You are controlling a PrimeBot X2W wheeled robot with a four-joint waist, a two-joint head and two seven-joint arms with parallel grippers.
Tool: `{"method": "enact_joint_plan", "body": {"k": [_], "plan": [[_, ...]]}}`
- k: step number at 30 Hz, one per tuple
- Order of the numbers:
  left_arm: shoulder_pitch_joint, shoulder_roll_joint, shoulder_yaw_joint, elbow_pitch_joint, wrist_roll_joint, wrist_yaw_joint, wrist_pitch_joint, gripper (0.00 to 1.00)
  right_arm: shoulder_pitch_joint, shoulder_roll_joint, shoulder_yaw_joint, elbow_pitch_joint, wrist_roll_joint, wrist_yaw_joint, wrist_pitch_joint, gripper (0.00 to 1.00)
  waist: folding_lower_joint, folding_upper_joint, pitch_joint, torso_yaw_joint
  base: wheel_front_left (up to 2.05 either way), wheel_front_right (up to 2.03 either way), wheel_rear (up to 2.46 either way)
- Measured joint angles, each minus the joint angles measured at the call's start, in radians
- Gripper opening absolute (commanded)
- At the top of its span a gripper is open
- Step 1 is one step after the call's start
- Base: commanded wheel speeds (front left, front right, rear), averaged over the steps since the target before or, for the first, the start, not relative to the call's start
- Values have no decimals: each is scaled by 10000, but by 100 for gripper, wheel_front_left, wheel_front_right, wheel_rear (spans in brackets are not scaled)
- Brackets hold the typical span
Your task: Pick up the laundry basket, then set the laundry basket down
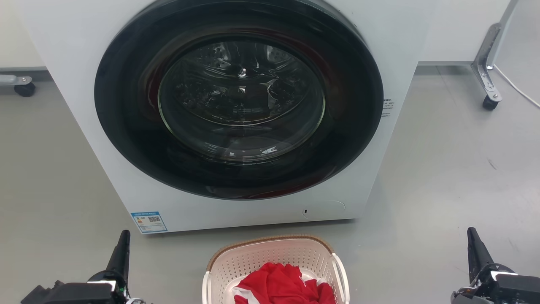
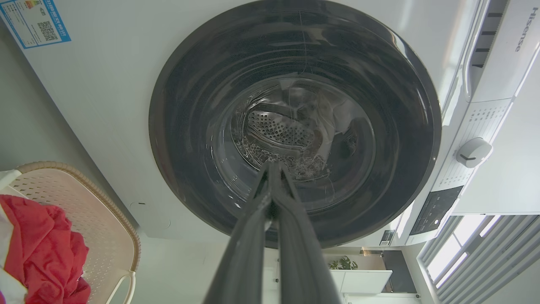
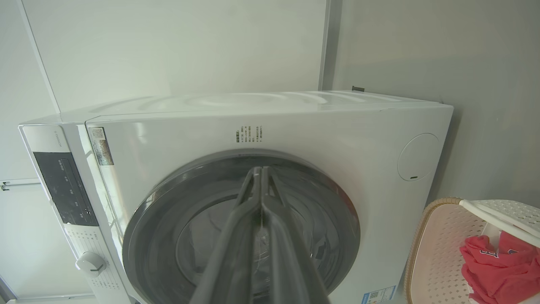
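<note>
The laundry basket (image 1: 253, 257), cream-white and perforated with a brown woven-look rim, stands on the floor at the bottom middle of the head view, just in front of the washer. Red cloth (image 1: 280, 285) lies inside it. The basket (image 2: 105, 219) also sits at the lower left of the left wrist view and the basket (image 3: 438, 245) at the lower right of the right wrist view. My left gripper (image 1: 123, 238) is shut, well left of the basket and holding nothing. My right gripper (image 1: 472, 236) is shut too, far to the right. Both point toward the washer.
A white front-loading washer (image 1: 109, 139) with a large dark round door (image 1: 238, 97) stands close ahead, its door closed. Grey floor (image 1: 443, 169) spreads to both sides. A wheeled metal leg (image 1: 487, 80) stands at the upper right and a caster (image 1: 23, 86) at the upper left.
</note>
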Motion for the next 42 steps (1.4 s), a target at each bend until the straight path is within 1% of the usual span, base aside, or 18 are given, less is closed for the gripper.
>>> {"method": "enact_joint_plan", "body": {"k": [5,6,7,8,19,26,32,34,42], "plan": [[0,0,0,0,0,0,0,0,0,0,0,0,0,0,0,0,0,0,0,0,0,0,0],[40,-8,-13,69,0,8,0,100,27,12,13,81,0,-4,-2,100,0,0,0,0,0,0,0],[109,-29,-17,174,0,13,0,0,84,33,21,184,0,-15,0,0,0,0,0,0,0,0,0],[203,-54,-25,259,0,15,-2,100,175,61,35,274,0,-15,0,100,0,0,0,0,0,0,0],[269,-71,-176,282,0,29,-182,100,246,113,180,336,-94,-17,-242,100,0,0,2,-11,0,0,0],[252,-46,-322,186,140,29,-431,100,192,102,343,334,-378,-17,-456,100,0,0,2,-26,0,0,0],[173,94,-556,42,750,29,-725,100,132,-10,562,326,-936,-17,-725,100,0,0,-3,-35,0,0,0],[128,190,-696,-35,1264,29,-838,100,35,-98,704,305,-1300,-21,-855,100,0,0,-6,-35,0,0,0],[-3,462,-1078,-341,2596,194,-1135,100,-73,-405,1145,121,-2654,-251,-1139,100,0,0,-31,-35,0,0,0]]}}
